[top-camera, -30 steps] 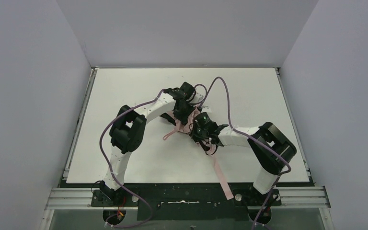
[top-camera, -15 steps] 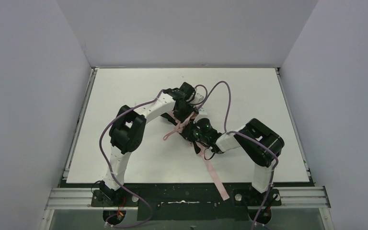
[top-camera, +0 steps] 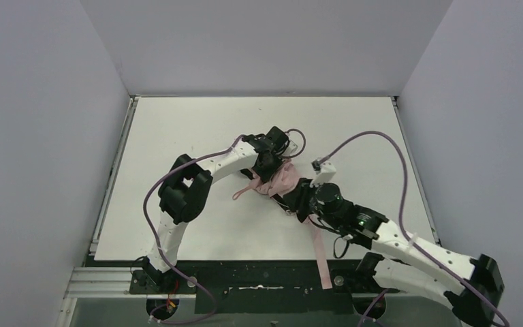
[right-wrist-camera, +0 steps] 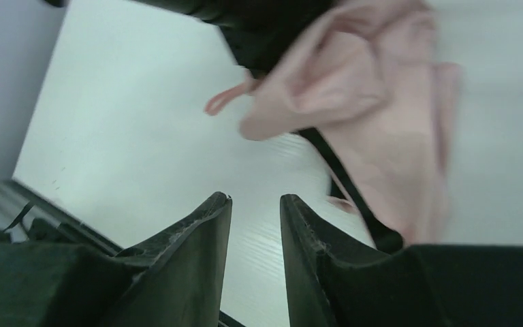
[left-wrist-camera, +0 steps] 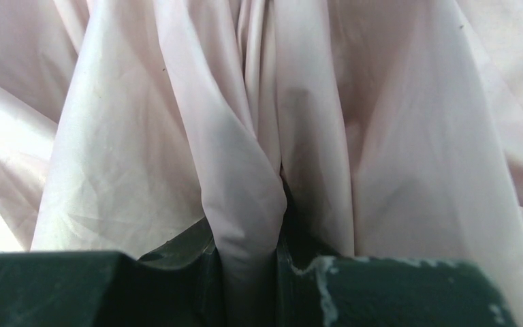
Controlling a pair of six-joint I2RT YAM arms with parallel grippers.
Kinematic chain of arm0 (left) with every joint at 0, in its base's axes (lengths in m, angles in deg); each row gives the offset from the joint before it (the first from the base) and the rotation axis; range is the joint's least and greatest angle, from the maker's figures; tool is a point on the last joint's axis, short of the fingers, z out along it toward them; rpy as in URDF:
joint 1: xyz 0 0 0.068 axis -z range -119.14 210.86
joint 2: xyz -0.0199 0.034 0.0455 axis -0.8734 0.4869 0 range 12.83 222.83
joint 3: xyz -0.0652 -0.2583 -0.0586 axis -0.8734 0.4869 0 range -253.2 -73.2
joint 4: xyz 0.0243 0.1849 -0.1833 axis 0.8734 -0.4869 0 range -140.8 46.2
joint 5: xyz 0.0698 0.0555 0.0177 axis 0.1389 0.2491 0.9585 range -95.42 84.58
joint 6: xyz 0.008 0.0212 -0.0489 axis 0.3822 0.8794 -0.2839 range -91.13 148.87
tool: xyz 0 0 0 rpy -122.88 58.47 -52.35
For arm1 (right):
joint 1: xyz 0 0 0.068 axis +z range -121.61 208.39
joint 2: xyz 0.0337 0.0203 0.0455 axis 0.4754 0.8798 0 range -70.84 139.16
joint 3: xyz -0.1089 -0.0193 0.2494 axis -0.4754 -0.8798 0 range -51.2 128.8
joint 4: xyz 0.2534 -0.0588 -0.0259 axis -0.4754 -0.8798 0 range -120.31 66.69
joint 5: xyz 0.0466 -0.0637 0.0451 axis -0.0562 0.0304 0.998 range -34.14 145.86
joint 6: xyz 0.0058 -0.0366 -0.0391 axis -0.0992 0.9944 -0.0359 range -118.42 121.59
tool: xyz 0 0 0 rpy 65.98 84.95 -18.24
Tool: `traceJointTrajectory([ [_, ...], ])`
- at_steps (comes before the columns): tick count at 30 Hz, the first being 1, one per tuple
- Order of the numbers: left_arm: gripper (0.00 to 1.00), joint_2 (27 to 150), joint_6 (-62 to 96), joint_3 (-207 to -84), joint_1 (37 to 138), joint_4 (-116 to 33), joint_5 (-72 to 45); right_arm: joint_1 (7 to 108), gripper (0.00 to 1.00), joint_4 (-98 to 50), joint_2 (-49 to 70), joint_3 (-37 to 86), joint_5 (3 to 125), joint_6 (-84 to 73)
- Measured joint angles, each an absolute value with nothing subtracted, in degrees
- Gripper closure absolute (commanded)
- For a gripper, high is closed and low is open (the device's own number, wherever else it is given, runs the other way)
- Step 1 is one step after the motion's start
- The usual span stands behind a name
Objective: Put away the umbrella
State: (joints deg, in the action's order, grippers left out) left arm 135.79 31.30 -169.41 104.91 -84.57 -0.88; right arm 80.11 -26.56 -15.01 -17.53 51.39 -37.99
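While the umbrella (top-camera: 280, 179) is lying as a crumpled pale pink bunch near the middle of the white bench (top-camera: 177, 136), the left claw (top-camera: 267, 169) is pressing on its far side and is gripping the cloth. In the left wrist view a fold of the pink fabric is sitting tight between the two dark fingers (left-wrist-camera: 75, 286), so this claw is clamped on the umbrella.

The right claw (top-camera: 298, 202) has lifted up and away from the near right side of the bunch. Its fingers (right-wrist-camera: 191, 252) are standing a little apart, with only the bench showing through the gap, and they are holding nothing.

A long pink strip (top-camera: 319, 248) is trailing from the bunch toward the near edge of the bench and is hanging over it onto the dark frame. So the long axis is running from the middle toward the near edge, leaning slightly to the right. The pink wrist loop (top-camera: 243, 193) is sticking out to the left. A thin black shaft (right-wrist-camera: 340, 177) is showing under the fabric in the right wrist view; which way its tip is pointing cannot be told.
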Motion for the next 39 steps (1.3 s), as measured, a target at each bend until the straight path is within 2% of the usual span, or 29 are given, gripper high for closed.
traceJointTrajectory([
  [3,1.00,135.42,32.16,-168.58,105.59,-83.68,0.87,79.65,0.64,-43.21,-25.33,-17.22,41.86,-42.99],
  [6,1.00,134.00,33.91,-165.87,106.68,-81.14,3.10,78.30,0.58,-56.08,-29.59,-15.54,35.11,-46.60],
  [9,1.00,132.36,36.38,-162.52,108.17,-78.19,5.48,75.02,0.53,-64.08,-28.19,-11.97,31.81,-47.21],
  [12,1.00,130.72,39.28,-159.09,110.05,-75.09,8.21,66.14,0.45,-66.01,-23.14,-7.80,32.88,-44.28],
  [14,1.00,129.98,40.88,-157.28,111.38,-73.34,10.05,59.22,0.36,-64.54,-19.71,-6.14,35.29,-41.64],
  [16,1.00,129.43,42.76,-155.42,112.94,-71.33,12.47,51.72,0.31,-61.00,-16.28,-5.88,39.68,-38.62],
  [21,1.00,127.90,48.68,-148.88,117.87,-63.07,20.26,40.24,0.25,-49.83,-6.27,-4.48,52.97,-32.24],
  [24,1.00,125.50,53.84,-142.13,121.57,-55.44,23.75,37.88,0.20,-42.82,1.23,-1.66,60.29,-29.57],
  [31,1.00,119.94,66.25,-127.90,126.95,-37.75,24.12,36.62,0.19,-31.34,13.34,4.68,73.32,-20.74],
  [35,1.00,118.41,71.17,-122.50,127.08,-29.21,23.25,36.64,0.17,-32.74,15.96,9.07,80.44,-12.70],
  [39,1.00,117.47,75.85,-117.41,127.08,-20.95,22.40,37.12,0.13,-41.51,16.71,15.15,88.00,-1.55],
])
